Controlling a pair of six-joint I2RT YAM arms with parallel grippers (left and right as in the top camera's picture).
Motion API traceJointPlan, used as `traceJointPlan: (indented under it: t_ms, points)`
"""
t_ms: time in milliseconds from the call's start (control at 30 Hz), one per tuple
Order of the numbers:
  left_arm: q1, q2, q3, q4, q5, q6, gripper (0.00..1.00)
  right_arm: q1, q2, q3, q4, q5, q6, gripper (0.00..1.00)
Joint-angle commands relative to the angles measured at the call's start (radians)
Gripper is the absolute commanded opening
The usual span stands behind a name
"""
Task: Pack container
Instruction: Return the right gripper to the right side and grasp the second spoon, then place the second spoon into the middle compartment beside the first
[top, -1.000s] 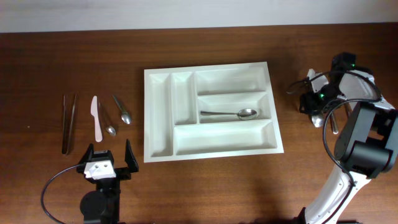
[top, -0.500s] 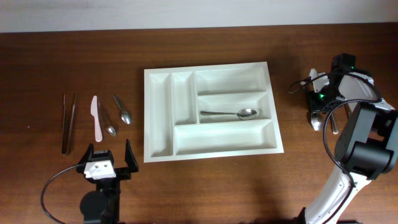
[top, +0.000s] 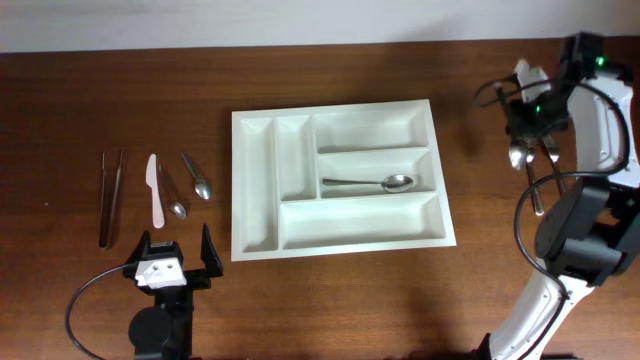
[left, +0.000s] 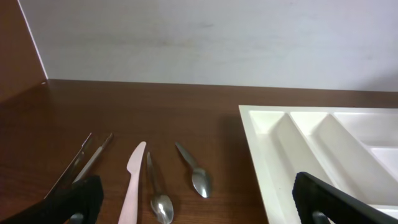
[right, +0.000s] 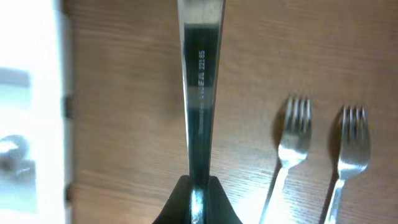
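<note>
The white container (top: 258, 190) lies mid-table with one metal spoon (top: 370, 183) in its middle wide compartment. To its right, my right gripper (top: 528, 122) is shut on the handle of another metal spoon (top: 516, 154), held above the wood. The right wrist view shows the shut gripper (right: 199, 194) pinching that spoon's handle (right: 199, 93), whose bowl is out of frame. My left gripper (top: 172, 262) is open near the front left with nothing in it. Its black fingers (left: 71, 199) frame the left wrist view, short of the utensils there.
Left of the container lie a dark pair of sticks (top: 110, 195), a pale plastic knife (top: 155, 190) and two spoons (top: 174, 198) (top: 197, 177). Two forks (right: 292, 143) (right: 351, 143) rest on the table beside the held spoon. The container's edge (right: 31, 93) shows at left.
My right gripper closed on the spoon at the table's right and lifted it toward the back. The left arm has not moved.
</note>
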Motion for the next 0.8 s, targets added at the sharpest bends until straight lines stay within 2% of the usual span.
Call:
traceJointPlan:
  t_ms: [0,100,300,433,600,767]
  points:
    - [0.003,-0.008,-0.006,0.002,0.014,0.015,0.99,0.081,-0.012,0.116,-0.093,-0.127,-0.148,0.04]
    - [0.003,-0.008,-0.006,0.002,0.014,0.015,0.99,0.206,-0.012,0.181,-0.196,-0.142,-0.304,0.04]
    - [0.003,-0.008,-0.006,0.002,0.014,0.015,0.99,0.37,-0.01,0.175,-0.211,-0.138,-0.422,0.04]
    - [0.003,-0.008,-0.006,0.002,0.014,0.015,0.99,0.472,-0.009,0.149,-0.212,-0.13,-0.579,0.04]
    - [0.003,-0.008,-0.006,0.002,0.014,0.015,0.99,0.521,-0.005,0.053,-0.211,-0.13,-0.724,0.04]
    - [0.003,-0.008,-0.006,0.002,0.014,0.015,0.99,0.519,-0.005,-0.097,-0.153,-0.127,-0.787,0.04]
